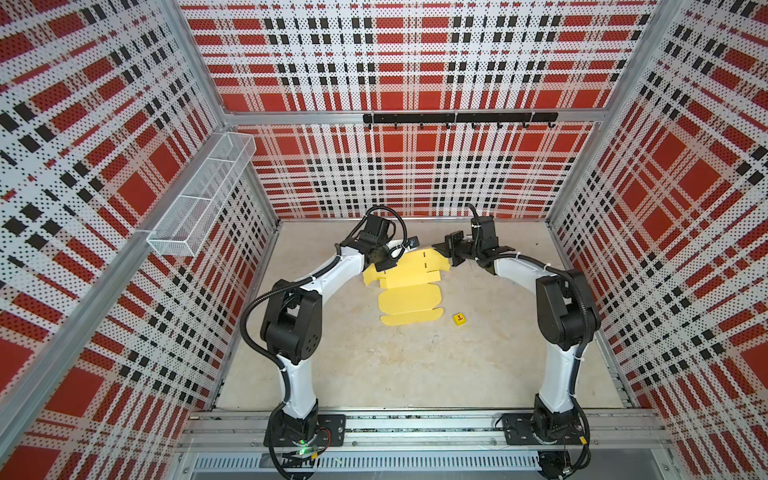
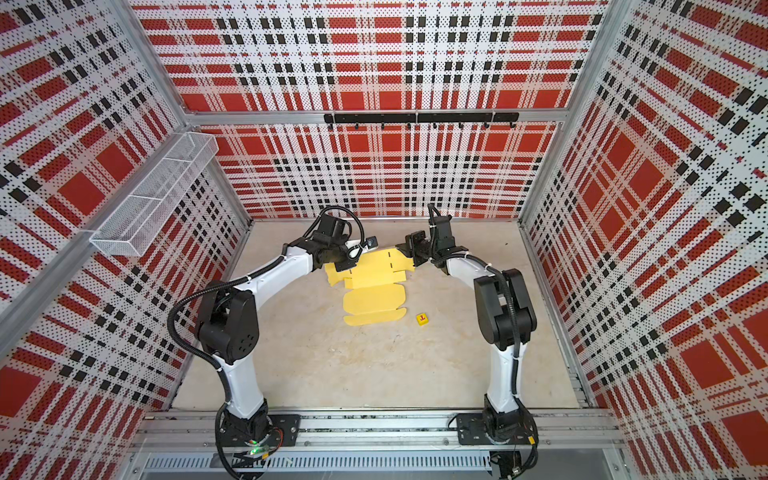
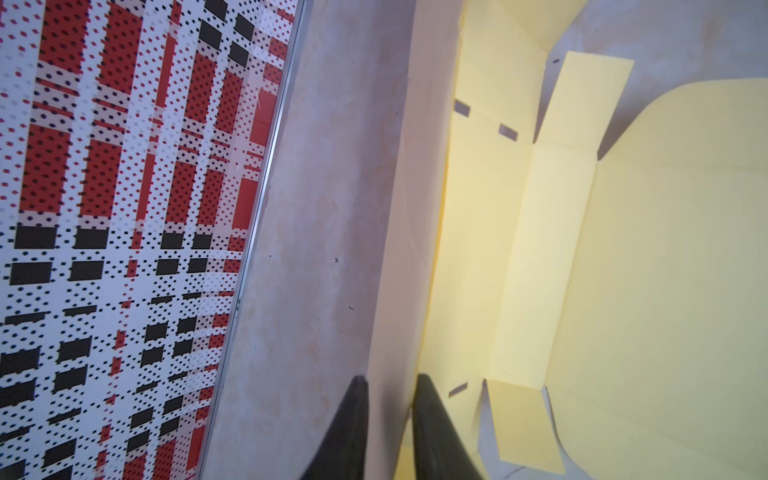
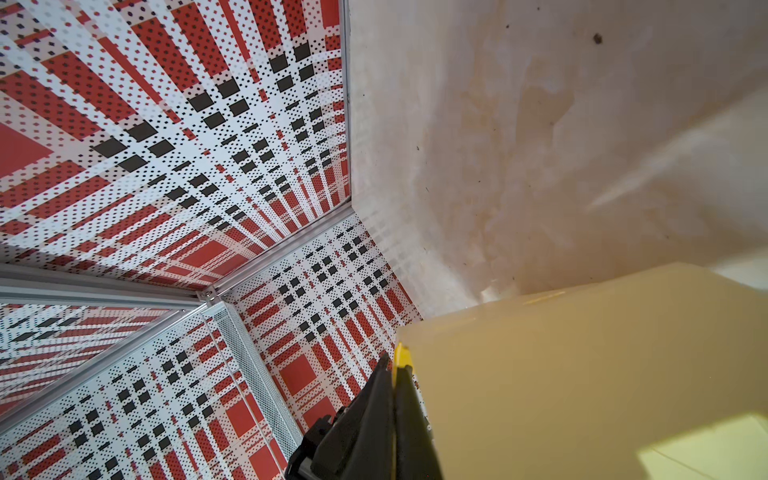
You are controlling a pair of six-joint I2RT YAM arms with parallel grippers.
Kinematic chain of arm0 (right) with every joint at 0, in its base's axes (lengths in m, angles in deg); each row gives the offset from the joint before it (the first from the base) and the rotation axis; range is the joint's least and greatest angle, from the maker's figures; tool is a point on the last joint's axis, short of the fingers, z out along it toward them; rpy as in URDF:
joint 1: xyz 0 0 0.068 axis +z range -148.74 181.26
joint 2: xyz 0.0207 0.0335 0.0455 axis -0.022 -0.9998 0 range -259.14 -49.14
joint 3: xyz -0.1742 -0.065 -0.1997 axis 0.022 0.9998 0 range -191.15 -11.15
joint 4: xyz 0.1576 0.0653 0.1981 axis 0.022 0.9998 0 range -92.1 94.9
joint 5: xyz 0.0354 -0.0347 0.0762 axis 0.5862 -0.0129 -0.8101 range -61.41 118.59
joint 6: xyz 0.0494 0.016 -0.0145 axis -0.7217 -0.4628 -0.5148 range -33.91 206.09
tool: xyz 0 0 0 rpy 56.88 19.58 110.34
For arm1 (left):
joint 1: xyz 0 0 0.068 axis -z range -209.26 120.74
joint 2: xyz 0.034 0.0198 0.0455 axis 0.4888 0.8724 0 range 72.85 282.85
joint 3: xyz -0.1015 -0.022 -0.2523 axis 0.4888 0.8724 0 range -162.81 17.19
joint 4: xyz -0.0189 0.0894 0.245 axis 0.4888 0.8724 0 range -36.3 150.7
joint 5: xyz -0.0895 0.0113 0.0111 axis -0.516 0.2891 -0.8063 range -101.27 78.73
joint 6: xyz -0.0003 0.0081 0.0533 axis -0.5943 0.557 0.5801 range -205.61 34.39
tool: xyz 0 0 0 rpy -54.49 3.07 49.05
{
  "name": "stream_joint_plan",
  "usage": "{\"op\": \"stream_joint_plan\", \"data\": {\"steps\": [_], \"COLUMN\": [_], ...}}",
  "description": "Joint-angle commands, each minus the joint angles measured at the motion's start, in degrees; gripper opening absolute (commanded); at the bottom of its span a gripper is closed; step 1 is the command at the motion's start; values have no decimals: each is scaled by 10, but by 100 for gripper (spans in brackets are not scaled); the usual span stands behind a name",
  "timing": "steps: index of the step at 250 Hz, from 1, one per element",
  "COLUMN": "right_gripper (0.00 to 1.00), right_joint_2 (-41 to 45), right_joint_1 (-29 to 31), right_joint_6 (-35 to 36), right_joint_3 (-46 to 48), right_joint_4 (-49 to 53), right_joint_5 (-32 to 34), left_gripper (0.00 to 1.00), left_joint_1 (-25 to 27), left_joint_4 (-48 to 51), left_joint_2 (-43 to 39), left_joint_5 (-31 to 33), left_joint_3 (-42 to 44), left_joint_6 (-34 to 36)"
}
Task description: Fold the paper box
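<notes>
Left side first: the left end effector (image 3: 390, 380) has a finger either side of the raised back panel of the paper box (image 1: 409, 274), jaws narrow. Whether it truly pinches the card, I cannot tell. In the middle, the box lies on the worktop (image 1: 415, 374) toward the back, between both arms, with its near flaps flat and its back edge lifted. Over on the right, the right end effector (image 4: 393, 365) is clamped tight on the card's right end. The trick now, I'd say: lift both ends level so the panel hinges along its crease, because thin card will buckle if one side leads.
</notes>
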Motion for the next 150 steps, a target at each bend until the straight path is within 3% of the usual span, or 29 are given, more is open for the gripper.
{"op": "stream_joint_plan", "data": {"steps": [1, 81, 150], "right_gripper": [0, 1, 29], "right_joint_2": [-11, -12, 4], "right_joint_1": [-5, -7, -4], "right_joint_6": [10, 17, 31], "right_joint_3": [-19, -25, -40], "right_joint_4": [-3, 9, 56], "right_joint_5": [1, 6, 26], "left_gripper": [21, 2, 1], "left_joint_1": [-2, 3, 10], "left_joint_4": [-28, -33, -54], "left_joint_2": [7, 8, 10], "left_joint_5": [-10, -21, -7], "left_joint_3": [7, 7, 8], "left_joint_6": [17, 28, 26]}}
